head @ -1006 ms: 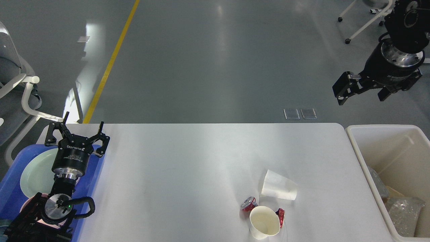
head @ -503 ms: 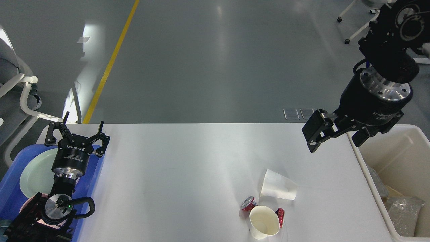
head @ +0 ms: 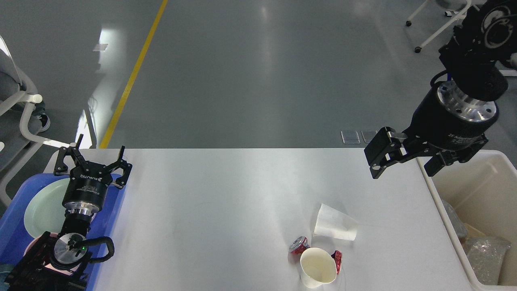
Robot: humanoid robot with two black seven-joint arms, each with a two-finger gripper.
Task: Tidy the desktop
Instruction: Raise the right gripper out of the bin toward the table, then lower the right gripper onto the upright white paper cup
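Two pincers [head: 92, 159] [head: 404, 161] agape, empty | desktop [head: 226, 202] long axis left-right

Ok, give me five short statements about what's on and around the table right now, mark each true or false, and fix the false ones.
1. Two paper cups lie on the desktop. True; the second cup shows its open mouth.
2. The right gripper is clamped on a cup. False: it hangs open and empty above the table's far right corner.
3. A pale plate lies in the blue tray. True.
4. The cream bin is empty. False: crumpled clear plastic lies in it.
5. The left gripper is shut. False: its fingers are spread open over the tray's far end.
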